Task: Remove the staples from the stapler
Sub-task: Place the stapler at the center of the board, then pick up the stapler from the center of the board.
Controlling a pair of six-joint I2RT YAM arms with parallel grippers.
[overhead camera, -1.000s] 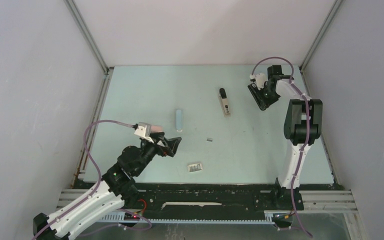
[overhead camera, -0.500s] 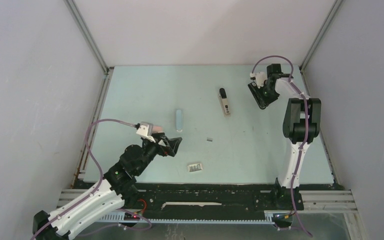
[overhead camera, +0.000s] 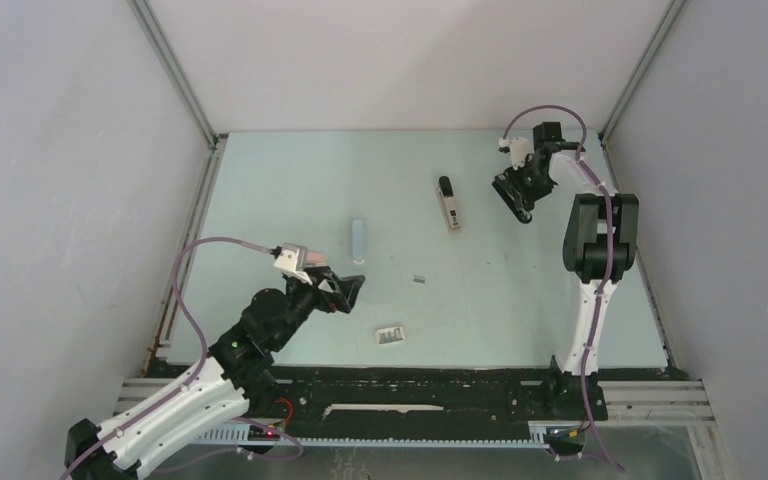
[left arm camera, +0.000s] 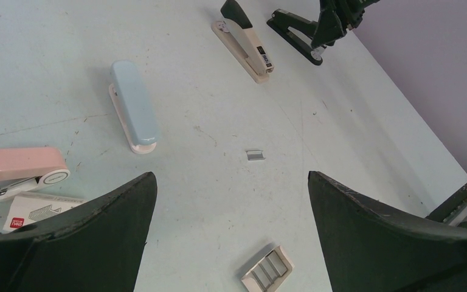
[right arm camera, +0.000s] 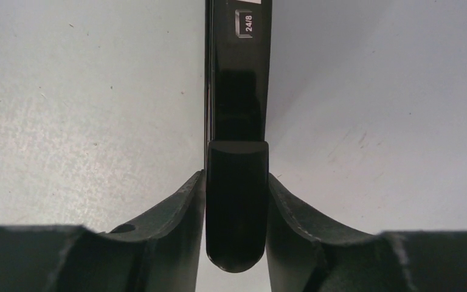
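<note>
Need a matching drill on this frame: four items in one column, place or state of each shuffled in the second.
Column A
1. black stapler
2. pink stapler
3. staple strip
4. left tool

Column B
a. wide open, holding nothing
b. next to a white staple box
c. between the fingers of the right tool
d. loose on the bare table, between the two arms

Pairs: 1-c, 2-b, 3-d, 4-a

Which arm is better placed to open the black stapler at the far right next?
Right, most likely. The right gripper is closed against both sides of the black stapler in its wrist view. The left gripper hangs open and empty over the near left of the table, far from that stapler.
</note>
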